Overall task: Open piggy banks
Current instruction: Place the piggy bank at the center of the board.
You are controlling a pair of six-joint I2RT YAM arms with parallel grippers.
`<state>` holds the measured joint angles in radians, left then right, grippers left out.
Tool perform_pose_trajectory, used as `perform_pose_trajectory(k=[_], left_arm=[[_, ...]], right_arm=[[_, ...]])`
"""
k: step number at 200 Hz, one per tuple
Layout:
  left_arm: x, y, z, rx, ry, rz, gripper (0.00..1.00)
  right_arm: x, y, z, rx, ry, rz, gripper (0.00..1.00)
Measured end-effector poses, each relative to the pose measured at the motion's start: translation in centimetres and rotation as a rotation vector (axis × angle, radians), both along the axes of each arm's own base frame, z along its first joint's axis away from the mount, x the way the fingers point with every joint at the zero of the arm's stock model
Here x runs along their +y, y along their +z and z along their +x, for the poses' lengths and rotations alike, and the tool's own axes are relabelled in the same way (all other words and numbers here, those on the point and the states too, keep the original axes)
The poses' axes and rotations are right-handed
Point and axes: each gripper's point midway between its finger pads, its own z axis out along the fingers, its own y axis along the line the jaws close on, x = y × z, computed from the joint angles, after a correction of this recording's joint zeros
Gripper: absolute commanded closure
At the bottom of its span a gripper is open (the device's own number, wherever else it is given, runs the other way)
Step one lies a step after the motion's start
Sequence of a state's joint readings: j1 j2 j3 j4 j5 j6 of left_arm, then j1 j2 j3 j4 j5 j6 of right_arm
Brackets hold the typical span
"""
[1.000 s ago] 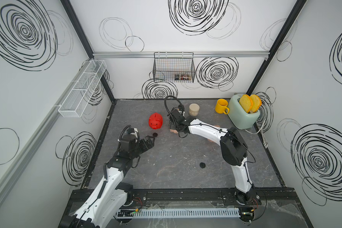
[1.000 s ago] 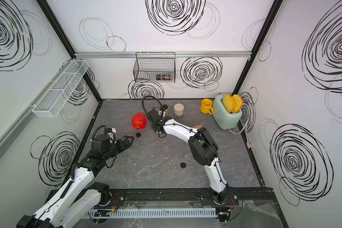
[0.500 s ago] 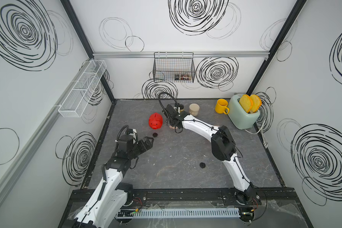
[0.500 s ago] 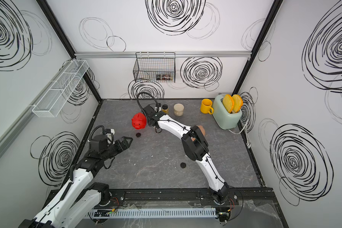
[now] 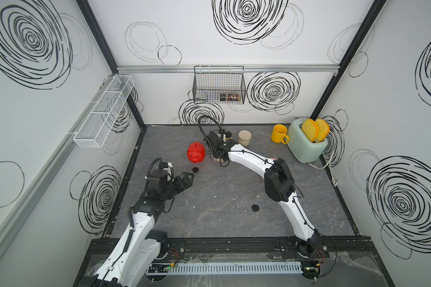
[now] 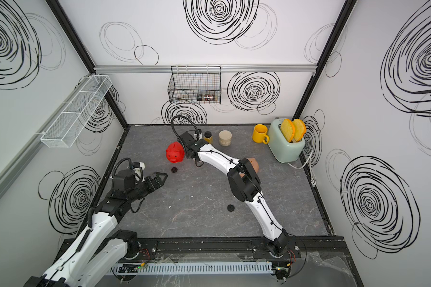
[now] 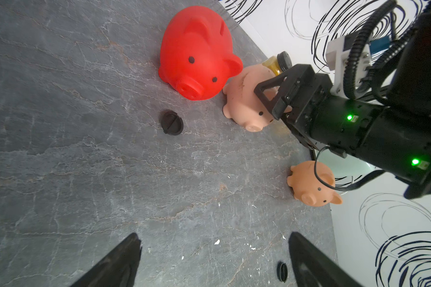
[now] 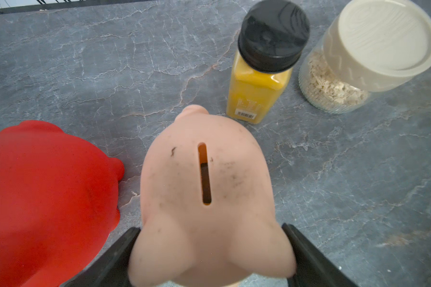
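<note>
I log the pale pink piggy bank (image 8: pixel 174 188) upright at the far middle of the table (image 5: pixel 222 223), just right of the red piggy bank (image 5: pixel 196 152). My right gripper (image 8: pixel 209 226) is spread wide, with both fingers against its head. The peach-tan piggy bank (image 7: pixel 309 184) stands further right. My left gripper (image 7: pixel 214 241) hangs open and empty at near left, with a loose black plug (image 5: pixel 195 169) beyond it.

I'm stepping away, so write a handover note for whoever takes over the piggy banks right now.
Left gripper: open, empty, above the table.
Right gripper: fingers flank the pale pink pig's head; grip unclear.
Red pig sits right beside it; peach-tan pig stands by the right arm.
A black plug lies by the red pig, a second plug mid-table, so two banks seem open.
Left: probably the pink pig's plug.
</note>
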<state>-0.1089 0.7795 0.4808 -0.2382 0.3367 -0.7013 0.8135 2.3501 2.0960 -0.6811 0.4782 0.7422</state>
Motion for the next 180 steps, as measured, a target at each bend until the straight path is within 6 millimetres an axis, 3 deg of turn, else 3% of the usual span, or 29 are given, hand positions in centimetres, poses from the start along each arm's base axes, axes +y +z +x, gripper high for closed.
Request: perform_pose_trajectory(k=[98,139,180], left_arm=[[-0.1,0.1,-0.1,-0.001,-0.008,-0.009,0.04],[-0.2,0.1,-0.1,-0.001,-0.012,-0.012,0.04],[-0.2,0.1,-0.1,-0.002,-0.014,-0.01,0.04]], right_arm=[[0.2,-0.1,0.4,-0.003,0.008,-0.012,0.08],[0.3,-1.5,0.3,0.028,0.016,-0.015,0.0],[0.3,-1.8,0.3,0.036,0.018,-0.015,0.02]])
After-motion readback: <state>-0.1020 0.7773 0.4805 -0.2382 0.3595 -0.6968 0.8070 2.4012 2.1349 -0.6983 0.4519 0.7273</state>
